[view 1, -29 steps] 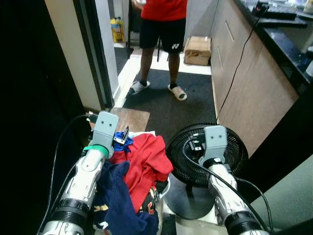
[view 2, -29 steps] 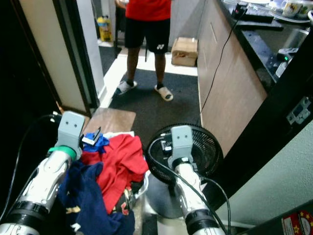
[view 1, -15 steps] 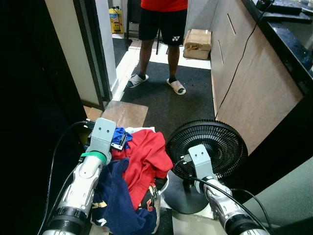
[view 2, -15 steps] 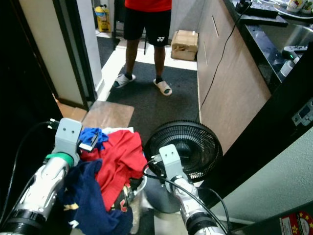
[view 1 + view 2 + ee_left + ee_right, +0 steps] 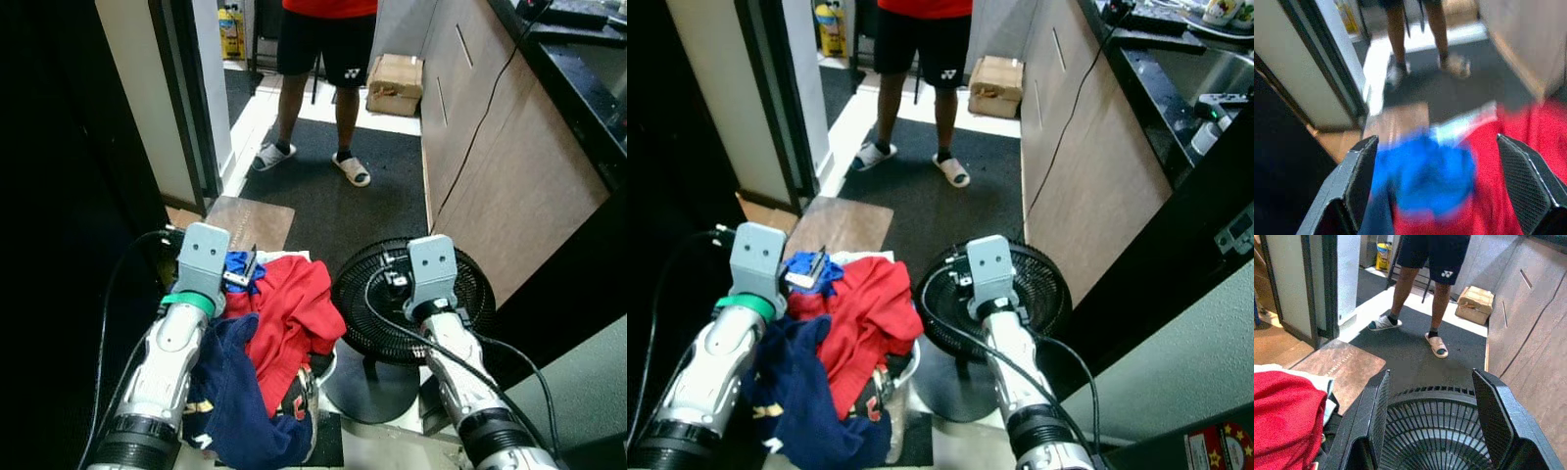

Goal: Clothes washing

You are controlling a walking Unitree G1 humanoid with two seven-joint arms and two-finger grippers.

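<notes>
A heap of clothes lies low on my left: a red garment, a navy one and a bright blue one. A pale basket rim peeks out under the heap. My left gripper hovers open just above the blue and red cloth, holding nothing; its grey wrist block sits at the heap's left edge. My right gripper is open over the black floor fan, with nothing between its fingers.
A person in black shorts and sandals stands ahead on a dark mat. A brown doormat lies by the door frame. Wooden cabinets line the right side, with a cardboard box beyond.
My right arm dropped low in front of the fan, then rose back over it. The left arm stays above the clothes. The camera has shifted slightly.
</notes>
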